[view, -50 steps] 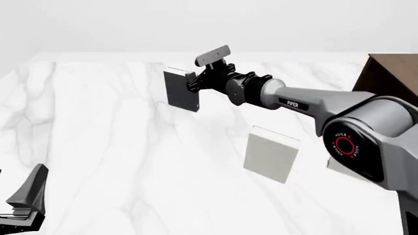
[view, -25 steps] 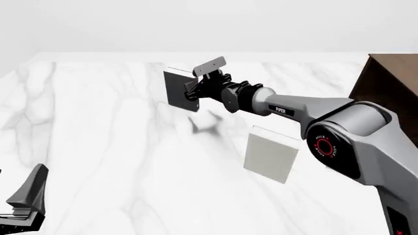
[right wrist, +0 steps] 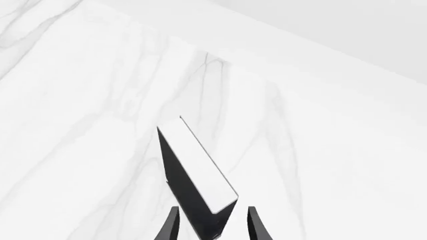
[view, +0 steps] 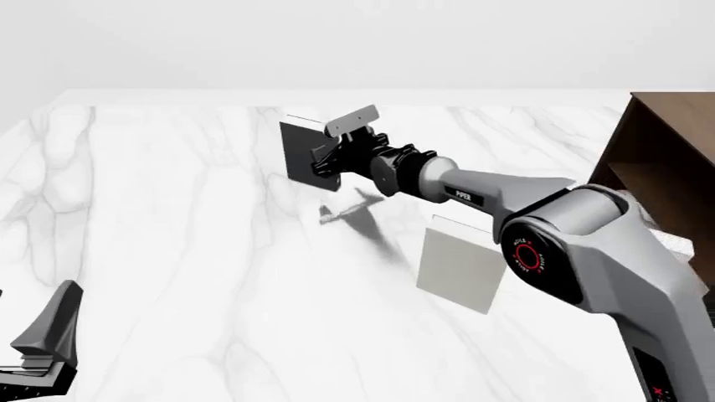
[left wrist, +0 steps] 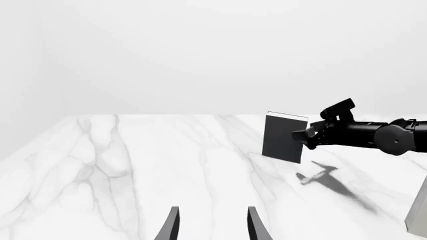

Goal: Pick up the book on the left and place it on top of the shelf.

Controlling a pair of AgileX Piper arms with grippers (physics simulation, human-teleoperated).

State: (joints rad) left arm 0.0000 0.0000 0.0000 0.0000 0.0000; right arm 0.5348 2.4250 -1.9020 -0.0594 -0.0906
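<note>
The dark grey book [view: 300, 151] stands upright on the white marble table [view: 167, 218], far from me and left of centre. It also shows in the left wrist view [left wrist: 281, 137] and in the right wrist view [right wrist: 193, 170]. My right gripper [view: 325, 159] is at the book's right edge, open, with one finger on each side of the book's near corner [right wrist: 211, 212]. My left gripper [view: 45, 335] rests open and empty at the near left corner [left wrist: 210, 222]. The dark brown shelf [view: 671, 159] stands at the right edge.
A pale grey-white book [view: 461, 266] stands upright in the middle right of the table, under my right arm. Its edge shows in the left wrist view [left wrist: 419, 215]. The right arm casts a shadow [view: 347, 209] on the marble near the dark book.
My right arm has dropped lower and reached further left, so its fingers now straddle the dark book's edge. The book and the left arm have not moved.
</note>
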